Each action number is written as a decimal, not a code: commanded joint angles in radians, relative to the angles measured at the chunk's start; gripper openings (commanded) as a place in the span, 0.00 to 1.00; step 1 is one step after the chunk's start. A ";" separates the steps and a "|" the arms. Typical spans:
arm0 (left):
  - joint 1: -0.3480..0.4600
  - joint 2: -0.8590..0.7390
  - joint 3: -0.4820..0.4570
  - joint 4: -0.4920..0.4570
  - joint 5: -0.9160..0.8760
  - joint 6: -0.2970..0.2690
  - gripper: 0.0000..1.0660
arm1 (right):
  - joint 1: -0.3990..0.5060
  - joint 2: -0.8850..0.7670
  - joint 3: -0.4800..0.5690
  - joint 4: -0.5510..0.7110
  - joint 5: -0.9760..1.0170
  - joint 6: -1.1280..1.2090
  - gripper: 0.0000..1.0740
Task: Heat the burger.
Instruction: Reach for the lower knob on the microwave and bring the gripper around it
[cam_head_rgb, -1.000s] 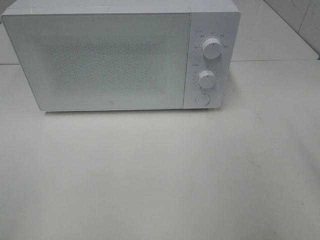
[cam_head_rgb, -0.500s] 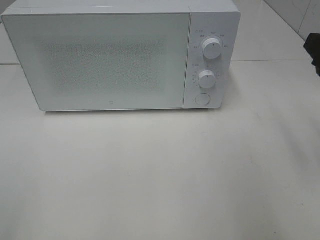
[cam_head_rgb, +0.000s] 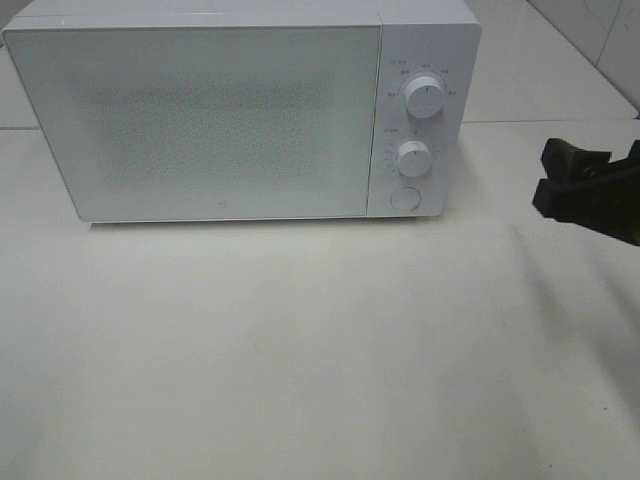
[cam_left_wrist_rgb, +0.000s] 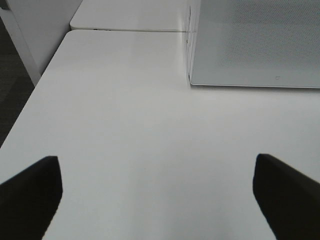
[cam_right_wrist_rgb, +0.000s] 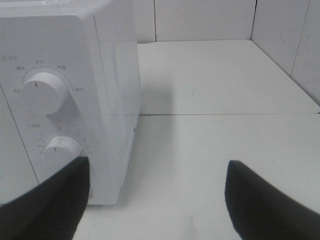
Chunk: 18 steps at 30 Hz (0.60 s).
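The burger is not in any view. A white microwave (cam_head_rgb: 200, 120) stands at the back of the table with its door shut. Its frosted door hides the inside. My right gripper (cam_head_rgb: 545, 178) reaches in from the right edge, open and empty, level with the control panel and well to its right. In the right wrist view the right gripper (cam_right_wrist_rgb: 157, 200) faces the microwave's right front corner (cam_right_wrist_rgb: 75, 60). My left gripper (cam_left_wrist_rgb: 157, 195) shows only in the left wrist view, open and empty over bare table, short of the microwave's left front corner (cam_left_wrist_rgb: 255, 45).
The control panel has an upper knob (cam_head_rgb: 424, 98), a lower knob (cam_head_rgb: 413, 158) and a round button (cam_head_rgb: 404, 198). A tiled wall (cam_right_wrist_rgb: 280, 30) rises behind and to the right. The table's left edge (cam_left_wrist_rgb: 30, 100) drops to dark floor.
My right gripper has come into the exterior view from the right edge and moved left toward the microwave's panel. The microwave has not moved.
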<state>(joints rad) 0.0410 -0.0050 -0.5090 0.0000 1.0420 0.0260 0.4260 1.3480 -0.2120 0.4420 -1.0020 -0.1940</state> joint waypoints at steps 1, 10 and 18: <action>0.005 -0.027 -0.002 0.000 -0.012 -0.001 0.92 | 0.084 0.038 0.002 0.133 -0.079 -0.070 0.66; 0.005 -0.027 -0.002 0.000 -0.012 -0.001 0.92 | 0.377 0.215 -0.052 0.443 -0.256 -0.090 0.66; 0.005 -0.027 -0.002 0.000 -0.012 -0.001 0.92 | 0.425 0.326 -0.158 0.457 -0.249 -0.090 0.66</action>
<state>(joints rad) 0.0410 -0.0050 -0.5090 0.0000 1.0420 0.0260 0.8470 1.6700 -0.3620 0.8960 -1.2010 -0.2690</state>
